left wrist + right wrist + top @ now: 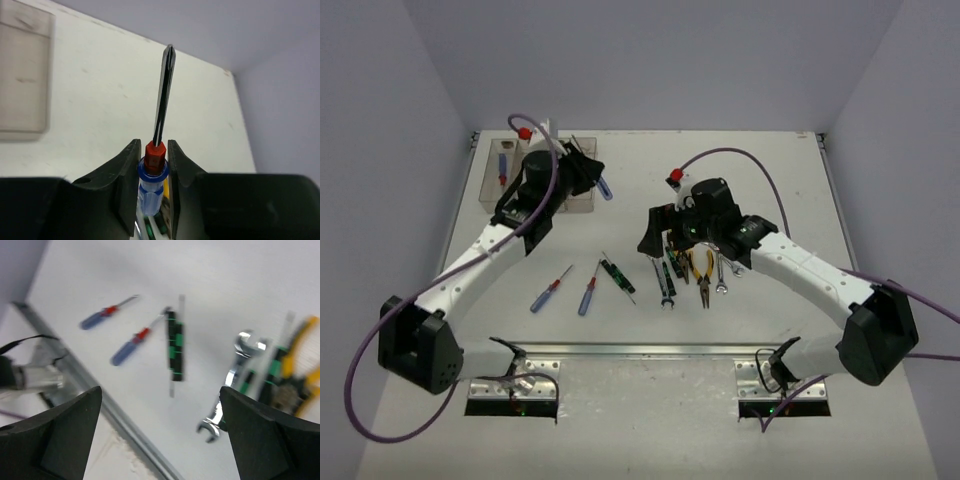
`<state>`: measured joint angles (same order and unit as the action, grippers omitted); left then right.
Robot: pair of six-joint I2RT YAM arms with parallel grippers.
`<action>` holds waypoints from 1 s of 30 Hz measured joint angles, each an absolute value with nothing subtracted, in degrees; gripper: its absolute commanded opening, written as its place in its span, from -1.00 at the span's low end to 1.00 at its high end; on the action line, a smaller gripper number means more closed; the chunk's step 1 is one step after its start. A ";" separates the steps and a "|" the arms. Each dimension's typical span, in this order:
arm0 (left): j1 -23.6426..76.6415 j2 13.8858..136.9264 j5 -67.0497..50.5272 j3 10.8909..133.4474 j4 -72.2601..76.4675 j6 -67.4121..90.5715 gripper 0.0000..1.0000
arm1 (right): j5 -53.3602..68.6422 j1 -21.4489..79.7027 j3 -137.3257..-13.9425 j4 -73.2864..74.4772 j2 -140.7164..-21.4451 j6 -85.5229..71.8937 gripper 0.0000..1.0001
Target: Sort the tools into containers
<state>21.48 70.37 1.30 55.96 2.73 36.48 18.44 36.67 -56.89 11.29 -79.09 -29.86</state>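
Clenched jaws of the left gripper (152,150) on a blue-handled screwdriver (154,159), pinched at the red collar, shaft projecting forward past the fingertips; grasp near the collar probably chosen to keep the long axis steady for lowering lengthwise into a narrow bin. Left arm stretched forward from its base, wrist poised over the right end of the containers (491,196), blue handle jutting just past the row's right edge; a matching screwdriver (503,163) lying in a bin near the left end, hinting at like with like. Released jaws of the right gripper (160,395), spread wide, hovering above the unsorted tools; right arm folded inward toward the middle of the table (770,180), wrist tipped down. Beneath it, well apart from the bins: two blue screwdrivers (107,315), several green-black screwdrivers (175,347), several silver wrenches (232,385), yellow-handled pliers (300,355). Wide spread read as readiness for a pick; target not determinable.
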 measured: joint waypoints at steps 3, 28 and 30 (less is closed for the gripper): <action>15.64 82.17 11.73 66.53 -3.20 33.16 -1.00 | 6.73 35.73 -54.71 17.31 -74.23 -27.33 0.98; -7.72 124.71 32.24 96.63 -5.12 -3.97 0.34 | -1.73 34.33 -46.39 25.55 -67.16 -22.22 0.98; -7.90 125.36 31.21 96.43 -5.78 -4.41 0.95 | -1.52 34.33 -46.39 25.49 -67.19 -22.20 0.98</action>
<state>-7.90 125.36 31.21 96.43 -5.78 -4.41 -1.52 34.33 -46.39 25.49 -67.19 -22.20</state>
